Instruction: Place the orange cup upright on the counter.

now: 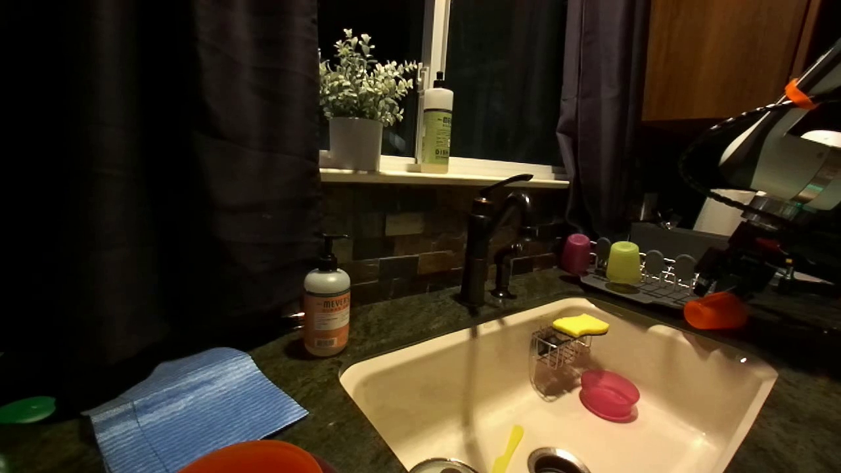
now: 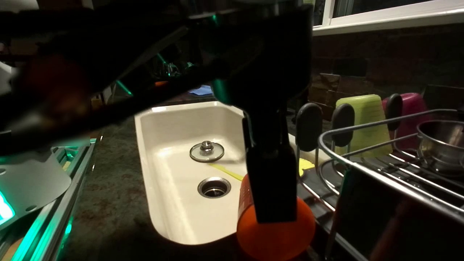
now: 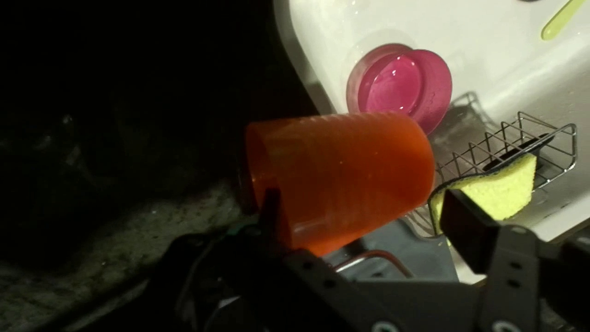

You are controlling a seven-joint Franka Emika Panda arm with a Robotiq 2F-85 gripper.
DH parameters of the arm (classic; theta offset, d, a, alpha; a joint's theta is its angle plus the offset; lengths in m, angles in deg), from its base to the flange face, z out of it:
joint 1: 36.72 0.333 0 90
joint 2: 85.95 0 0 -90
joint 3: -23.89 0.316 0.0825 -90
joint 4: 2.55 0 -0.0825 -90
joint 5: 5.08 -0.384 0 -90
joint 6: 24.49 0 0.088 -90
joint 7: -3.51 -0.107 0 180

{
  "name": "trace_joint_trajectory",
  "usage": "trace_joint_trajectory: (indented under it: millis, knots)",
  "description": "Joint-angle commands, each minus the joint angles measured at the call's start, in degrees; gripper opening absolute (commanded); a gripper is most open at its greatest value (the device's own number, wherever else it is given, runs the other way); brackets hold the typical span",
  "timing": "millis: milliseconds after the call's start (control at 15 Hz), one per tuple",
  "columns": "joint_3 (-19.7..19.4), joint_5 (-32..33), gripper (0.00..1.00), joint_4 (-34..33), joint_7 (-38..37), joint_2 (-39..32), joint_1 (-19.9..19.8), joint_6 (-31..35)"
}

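The orange cup (image 1: 713,311) lies on its side on the dark counter (image 2: 108,195), beside the sink's end and the dish rack. In an exterior view its mouth (image 2: 272,239) faces the camera. In the wrist view the cup (image 3: 350,175) has its mouth to the left and its base to the right. My gripper (image 3: 364,207) is open wide, one finger at the cup's mouth and the other beyond its base. I cannot tell whether the near finger is inside the rim or touching. The gripper also shows over the cup in both exterior views (image 1: 726,286) (image 2: 276,217).
The cream sink (image 1: 407,368) holds a pink dish (image 1: 610,395), and a wire caddy with a yellow sponge (image 1: 581,325). The dish rack (image 2: 384,181) bears a yellow-green cup (image 1: 623,263) and a magenta cup (image 1: 576,254). A faucet (image 1: 477,256) stands behind the sink.
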Motion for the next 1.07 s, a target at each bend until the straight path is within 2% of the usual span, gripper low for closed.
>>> trace_joint_trajectory:
  millis: [0, 200, 333, 533, 800, 1000]
  knots:
    - [-0.4, -4.0, 0.58, -0.4, 3.9, -1.8, 0.6, 0.7]
    - [-0.3, -5.7, 0.34, -0.9, 5.3, -2.5, 0.5, 0.6]
    - [-0.1, -6.4, 0.22, -1.2, 5.4, -2.1, 0.7, 0.2]
    - [0.3, -4.3, 0.0, -1.2, 3.1, -1.3, 0.5, -0.3]
    - [2.5, 0.6, 0.02, -0.1, -3.4, 0.0, -0.8, -1.0]
    - [4.1, 7.2, 0.02, 1.7, -10.6, 2.0, -0.9, 0.8]
